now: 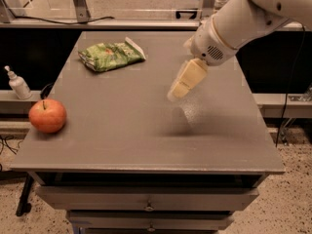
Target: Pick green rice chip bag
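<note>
The green rice chip bag lies flat at the back left of the grey table; it is shiny light green with white ends. My gripper hangs from the white arm, pointing down-left above the middle of the table. It is to the right of the bag and nearer the front, well apart from it, and holds nothing that I can see.
A red apple sits at the table's left edge near the front. A small white pump bottle stands on a ledge left of the table. The arm covers the table's back right corner. Drawers sit below the front edge.
</note>
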`<state>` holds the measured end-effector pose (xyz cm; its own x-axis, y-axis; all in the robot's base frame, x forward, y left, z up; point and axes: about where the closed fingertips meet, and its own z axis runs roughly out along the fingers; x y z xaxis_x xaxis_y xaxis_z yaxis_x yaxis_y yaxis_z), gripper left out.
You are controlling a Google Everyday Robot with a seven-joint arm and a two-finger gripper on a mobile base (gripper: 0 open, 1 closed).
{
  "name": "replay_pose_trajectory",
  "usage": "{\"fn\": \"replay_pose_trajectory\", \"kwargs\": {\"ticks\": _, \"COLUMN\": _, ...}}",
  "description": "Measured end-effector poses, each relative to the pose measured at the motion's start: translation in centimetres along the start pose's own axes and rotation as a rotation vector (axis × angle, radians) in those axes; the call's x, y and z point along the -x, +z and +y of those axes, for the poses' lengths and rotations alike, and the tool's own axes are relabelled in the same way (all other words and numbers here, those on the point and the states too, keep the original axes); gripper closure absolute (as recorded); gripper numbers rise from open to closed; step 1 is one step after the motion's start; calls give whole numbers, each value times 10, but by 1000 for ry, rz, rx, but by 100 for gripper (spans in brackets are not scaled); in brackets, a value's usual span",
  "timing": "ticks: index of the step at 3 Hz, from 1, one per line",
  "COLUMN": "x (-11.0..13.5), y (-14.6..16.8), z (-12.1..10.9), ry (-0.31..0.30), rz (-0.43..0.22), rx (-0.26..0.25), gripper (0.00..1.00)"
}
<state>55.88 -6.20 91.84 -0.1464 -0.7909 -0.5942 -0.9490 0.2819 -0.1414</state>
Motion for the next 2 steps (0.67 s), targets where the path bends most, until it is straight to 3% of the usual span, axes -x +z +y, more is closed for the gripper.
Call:
{"fn": "replay_pose_trajectory", "kwargs": {"ticks": 1, "x": 15, "y": 21, "z": -6, "ry": 13, "rz": -81, "rx": 8, "gripper": 0}}
{"fn": "replay_pose_trajectory", "kwargs": {"ticks": 2, "x": 47, "y": 59, "z": -24, "ry": 21, "rz": -227, "rx": 15, "gripper": 0}}
